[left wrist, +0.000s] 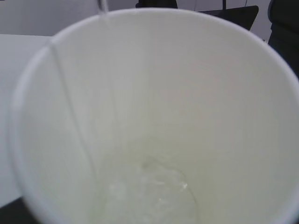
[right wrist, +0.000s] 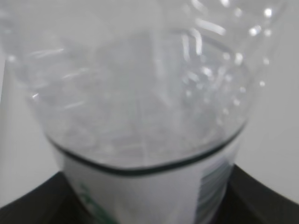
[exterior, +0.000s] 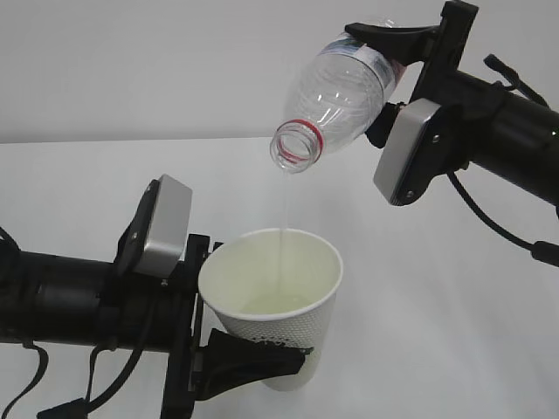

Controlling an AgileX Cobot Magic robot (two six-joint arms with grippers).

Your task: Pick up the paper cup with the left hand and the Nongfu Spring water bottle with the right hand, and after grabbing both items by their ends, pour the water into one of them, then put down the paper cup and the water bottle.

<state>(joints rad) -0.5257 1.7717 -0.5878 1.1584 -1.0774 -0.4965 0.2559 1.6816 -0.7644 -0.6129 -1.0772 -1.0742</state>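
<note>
The white paper cup [exterior: 271, 297] is held upright at its lower end, with my left gripper [exterior: 272, 351] shut on it. Above it the clear Nongfu Spring water bottle [exterior: 342, 92] tilts mouth-down to the left, and my right gripper [exterior: 390, 77] is shut on its labelled end. A thin stream of water [exterior: 281, 231] falls from the uncapped mouth into the cup. In the left wrist view the cup's cream interior [left wrist: 196, 93] fills the frame, with a pale pool of water [left wrist: 154, 196] at the bottom; my jaws are hidden. The right wrist view shows the bottle [right wrist: 140, 93] between dark fingers [right wrist: 266, 198].
A white table [exterior: 454, 305] lies under both arms, with a plain grey wall behind it. The right arm's black body [exterior: 515, 131] reaches in from the upper right. The left arm [exterior: 61, 301] lies low at the left with cables hanging.
</note>
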